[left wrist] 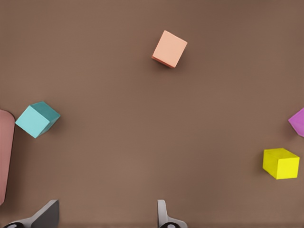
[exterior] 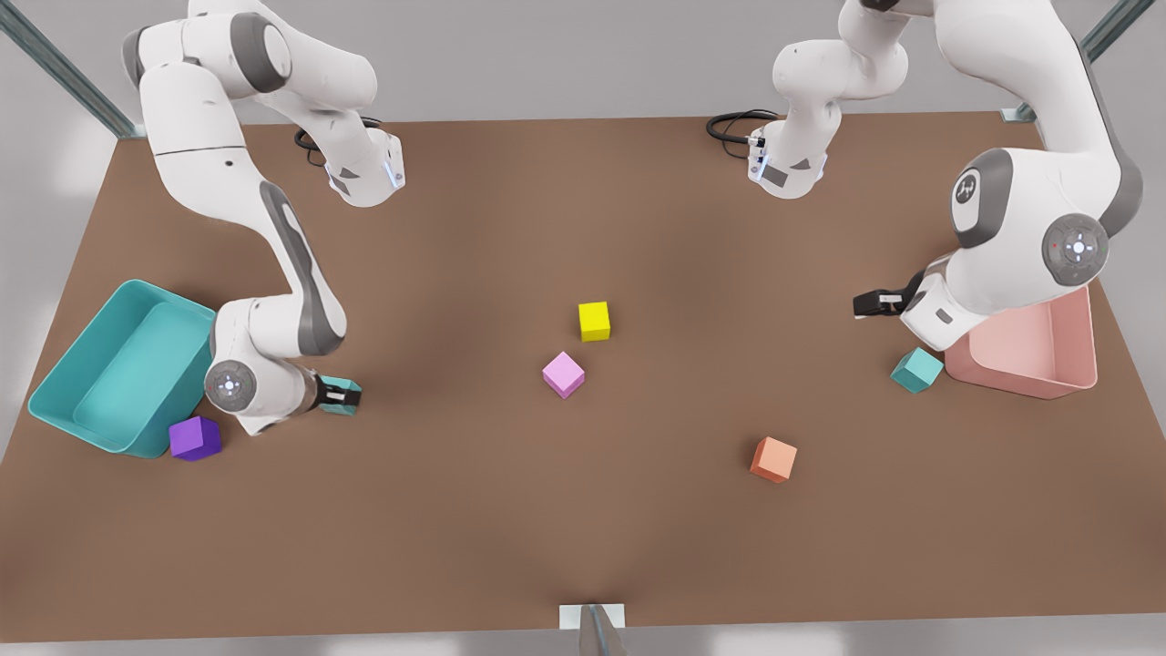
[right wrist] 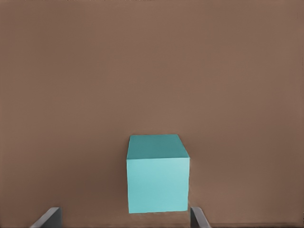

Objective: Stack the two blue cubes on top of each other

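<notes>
Right gripper (exterior: 341, 395) sat low by the teal bin (exterior: 64, 387), fingers apart around one blue cube (right wrist: 157, 178), not clamped. Left gripper (exterior: 865, 303) hung spread and empty near the pink bin (exterior: 1075, 351); second blue cube (exterior: 916, 369) lay on the worktop (exterior: 583, 547) beside that bin.

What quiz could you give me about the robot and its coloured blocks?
1. True or false: the blue cube beside the pink bin already sits on top of the other blue cube.
2. Which one lies closest to the teal bin? A yellow cube, B purple cube, C orange cube.
3. Fill the gap: the right hand has its open fingers on either side of a ____ cube.

Key: 1 false, they lie far apart on the table. 2 B. 3 blue. The left hand waits open near the pink bin.
</notes>
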You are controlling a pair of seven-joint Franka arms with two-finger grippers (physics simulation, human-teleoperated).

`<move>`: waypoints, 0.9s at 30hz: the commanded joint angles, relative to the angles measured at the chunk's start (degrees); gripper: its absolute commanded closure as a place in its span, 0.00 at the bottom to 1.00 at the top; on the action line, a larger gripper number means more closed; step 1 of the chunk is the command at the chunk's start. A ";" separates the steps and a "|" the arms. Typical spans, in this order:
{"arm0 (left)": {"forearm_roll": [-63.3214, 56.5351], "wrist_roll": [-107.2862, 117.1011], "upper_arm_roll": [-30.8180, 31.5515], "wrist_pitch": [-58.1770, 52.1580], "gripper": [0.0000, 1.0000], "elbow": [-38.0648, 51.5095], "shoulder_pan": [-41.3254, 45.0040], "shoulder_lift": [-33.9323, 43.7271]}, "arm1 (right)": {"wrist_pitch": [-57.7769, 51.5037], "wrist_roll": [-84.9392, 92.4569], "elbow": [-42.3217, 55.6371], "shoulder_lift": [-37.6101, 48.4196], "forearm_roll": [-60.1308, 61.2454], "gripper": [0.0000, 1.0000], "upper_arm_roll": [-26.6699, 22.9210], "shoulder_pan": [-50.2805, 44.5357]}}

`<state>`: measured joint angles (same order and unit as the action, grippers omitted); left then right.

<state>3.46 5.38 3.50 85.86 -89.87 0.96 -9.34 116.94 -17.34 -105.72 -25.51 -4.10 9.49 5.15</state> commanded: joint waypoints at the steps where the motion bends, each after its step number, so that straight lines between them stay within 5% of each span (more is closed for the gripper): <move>1: -0.03 0.16 0.02 -0.78 0.00 0.04 -0.08 -0.06 | 6.28 -5.25 -3.00 1.86 0.32 0.00 0.09 1.18; 6: -0.03 0.16 0.02 -1.66 0.00 0.04 -0.08 -0.33 | 21.14 -0.77 -8.98 1.34 0.32 0.00 -0.09 2.06; 26: 0.06 0.16 0.45 -5.79 0.00 2.68 0.54 -4.10 | 20.79 -0.33 -13.02 -2.97 4.63 0.00 0.27 3.73; 27: 0.06 0.16 0.45 -5.79 0.00 2.68 0.62 -4.10 | 20.70 -0.07 -13.02 -2.97 4.54 0.07 0.27 3.73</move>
<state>3.54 5.48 3.94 80.80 -87.22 1.51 -13.50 137.50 -18.12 -118.74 -28.47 0.38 9.74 8.88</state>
